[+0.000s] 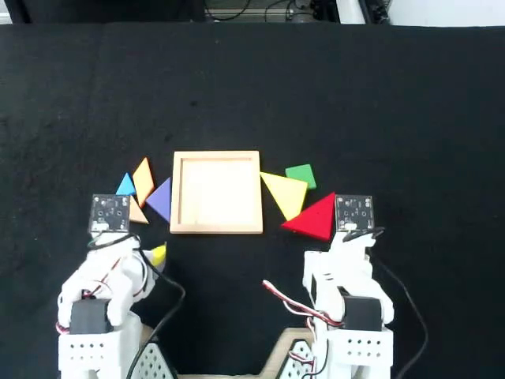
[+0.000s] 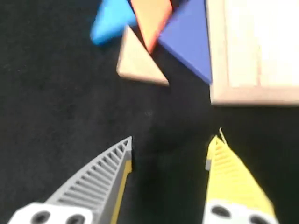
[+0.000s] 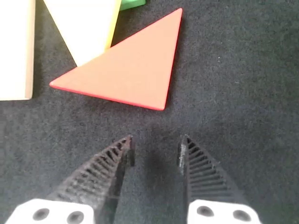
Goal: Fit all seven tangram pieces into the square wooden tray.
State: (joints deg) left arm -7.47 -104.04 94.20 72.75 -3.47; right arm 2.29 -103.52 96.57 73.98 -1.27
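Tangram pieces [image 1: 161, 199] all lie outside the square wooden tray [image 1: 216, 229], which sits bare-floored at the middle of the black tabletop [image 1: 252, 87].

At the tray's 9 o'clock four pieces crowd together: a blue triangle [image 1: 125, 185] farthest out, an orange parallelogram [image 1: 143, 178] beside it, a tan triangle [image 2: 138, 65] at that pair's 5 o'clock, and a purple triangle [image 2: 189, 42] lying right against the tray's wall. The orange tip appears to meet both the tan and the purple edges. The left claw [image 2: 172, 142] hangs over bare cloth at the tray's 7 o'clock, its grey and yellow fingers spread wide with nothing between them.

At the tray's 3 o'clock lies a yellow triangle [image 1: 286, 193], with a green square [image 1: 301, 175] at its 1 o'clock touching it. A red triangle [image 3: 126, 70] sits at the tray's 4 o'clock, with the yellow tip touching its long edge. The right claw [image 3: 155, 142] is just short of the red piece, fingers parted and empty.

These pieces look thin, stiff and light, likely painted wood with smooth faces. Lying flat on cloth, they offer little height to pinch, so the fingers would need to straddle two opposite edges and close low. The red triangle seems too broad across its middle; a hold nearer one of its narrow corners looks safer. A crowded piece may drag its neighbours, so the loose outer ones seem the easier picks.
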